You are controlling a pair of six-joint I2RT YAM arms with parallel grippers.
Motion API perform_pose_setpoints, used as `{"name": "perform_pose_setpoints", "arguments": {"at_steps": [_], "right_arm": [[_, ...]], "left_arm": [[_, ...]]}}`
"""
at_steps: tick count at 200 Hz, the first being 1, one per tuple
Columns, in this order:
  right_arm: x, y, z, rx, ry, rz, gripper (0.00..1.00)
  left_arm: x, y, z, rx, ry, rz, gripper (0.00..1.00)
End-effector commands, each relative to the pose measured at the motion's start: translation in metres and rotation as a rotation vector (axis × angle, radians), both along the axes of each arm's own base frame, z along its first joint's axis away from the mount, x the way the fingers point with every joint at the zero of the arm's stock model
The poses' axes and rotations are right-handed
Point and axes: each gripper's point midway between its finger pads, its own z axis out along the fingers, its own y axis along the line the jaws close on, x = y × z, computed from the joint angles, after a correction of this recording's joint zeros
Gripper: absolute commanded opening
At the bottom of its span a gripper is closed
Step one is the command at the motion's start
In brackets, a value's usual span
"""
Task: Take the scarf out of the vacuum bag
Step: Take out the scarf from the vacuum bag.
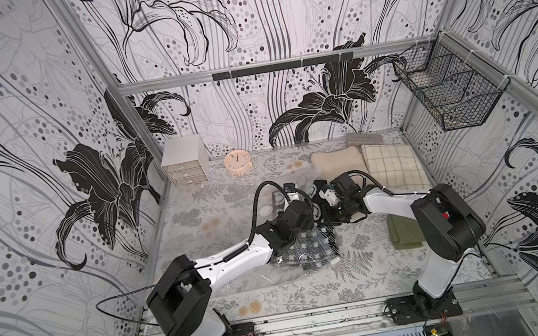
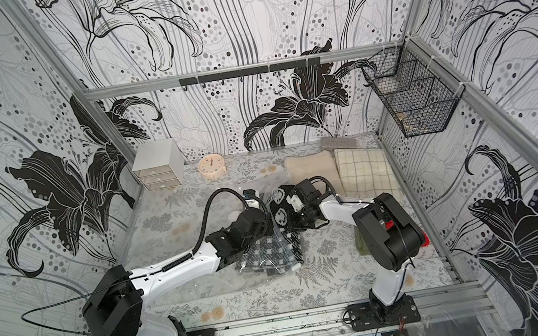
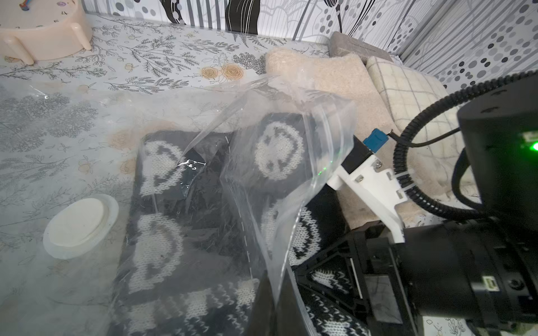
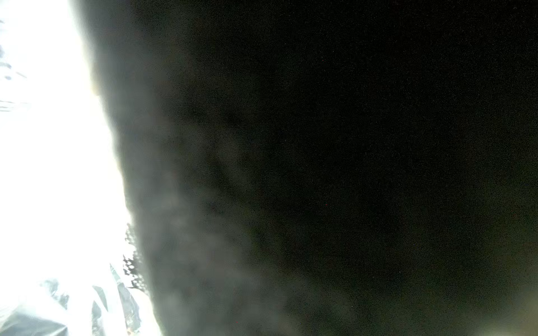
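The clear vacuum bag [image 1: 252, 281] lies crumpled mid-table, its round white valve disc [image 3: 80, 227] facing up. Inside it is the black-and-white knitted scarf [image 3: 276, 151] with round face patterns; one end pokes out of the bag's open mouth [image 2: 281, 210]. My left gripper [image 3: 270, 308] is shut on the bag's lifted edge beside the mouth. My right gripper [image 3: 329, 279] reaches in from the right and is closed on the scarf's exposed end. Dark knit [image 4: 320, 174] fills the right wrist view and hides the jaws there. A small white zip slider [image 1: 335, 259] sits at the bag's near edge.
A small drawer unit [image 1: 183, 161] and a peach clock [image 1: 238, 162] stand at the back left. Folded cream fabric [image 1: 336, 162], a checked cloth [image 1: 393, 165] and a grey block [image 1: 363, 139] lie back right. A green cloth [image 1: 403, 231] lies under the right arm. A wire basket [image 1: 449, 89] hangs on the right wall.
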Motion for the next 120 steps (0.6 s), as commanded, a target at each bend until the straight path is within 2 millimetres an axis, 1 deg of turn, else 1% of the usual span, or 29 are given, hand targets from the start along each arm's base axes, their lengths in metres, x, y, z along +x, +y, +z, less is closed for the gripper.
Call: {"name": "perform_pose_setpoints", "arguments": {"at_steps": [1,29,48,66,86,120], "right_arm": [[0.005,0.012,-0.002,0.007,-0.003,0.000,0.00],[0.008,0.016,-0.003,0.002,-0.005,0.009,0.00],[0.011,0.017,-0.004,-0.010,-0.009,0.018,0.00],[0.015,0.018,-0.002,-0.023,-0.015,0.030,0.00],[0.019,0.020,0.000,-0.027,-0.023,0.039,0.00],[0.017,0.023,-0.002,-0.023,-0.017,0.049,0.00]], "left_arm": [[0.003,0.007,0.025,-0.027,-0.057,0.041,0.00],[0.001,0.033,0.026,0.008,-0.057,0.152,0.00],[-0.002,0.039,0.028,0.014,-0.070,0.183,0.00],[-0.006,0.035,0.031,0.020,-0.085,0.182,0.00],[-0.006,0.029,0.027,0.021,-0.073,0.180,0.00],[-0.005,0.027,0.024,0.016,-0.061,0.177,0.00]]}}
